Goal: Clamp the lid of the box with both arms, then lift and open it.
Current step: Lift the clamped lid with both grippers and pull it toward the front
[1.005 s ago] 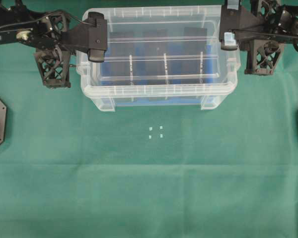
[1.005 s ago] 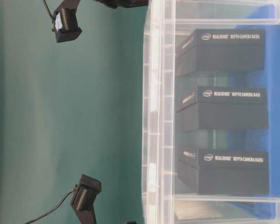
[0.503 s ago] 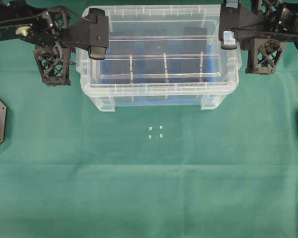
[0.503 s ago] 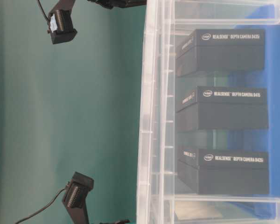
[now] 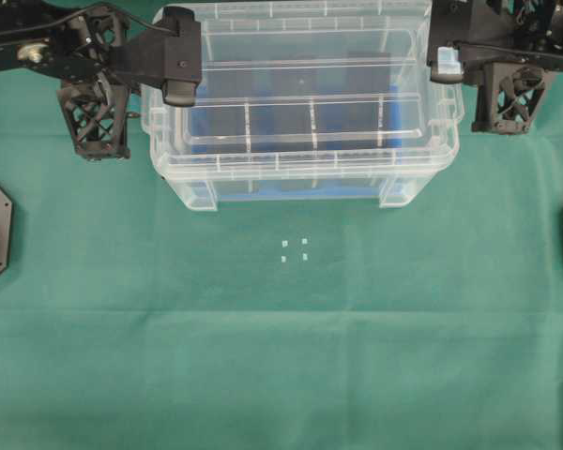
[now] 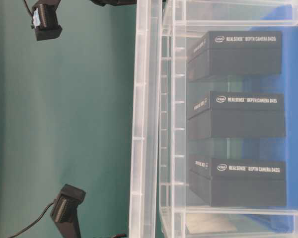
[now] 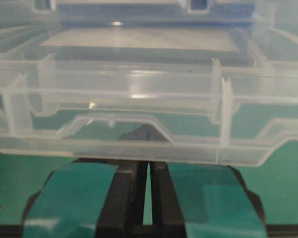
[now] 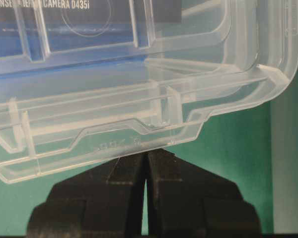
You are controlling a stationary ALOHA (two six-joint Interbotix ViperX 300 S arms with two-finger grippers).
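From the overhead view, the clear lid sits over the top of the box, looking a bit bigger than the bin's outline and spilling past it on both short ends, with the blue bottom and dark blocks showing through. The left gripper is at the lid's left end and the right gripper at its right end, the one with the pale blue patch, and both arms come in from the top corners over the green cloth. There's a little cluster of white marks on the cloth just in front of the box. In the table-level view (it's turned sideways), the lid clearly stands apart from the rim of the box — you can see a gap between them — and three black RealSense camera boxes sit inside against the blue floor. Left wrist view: the teal-taped fingers are pressed nearly together with only a thin slit between them, pinching the end tab of the lid. Right wrist view is the same deal — the black fingers are squeezed almost closed on the edge of the lid, near a rounded corner.
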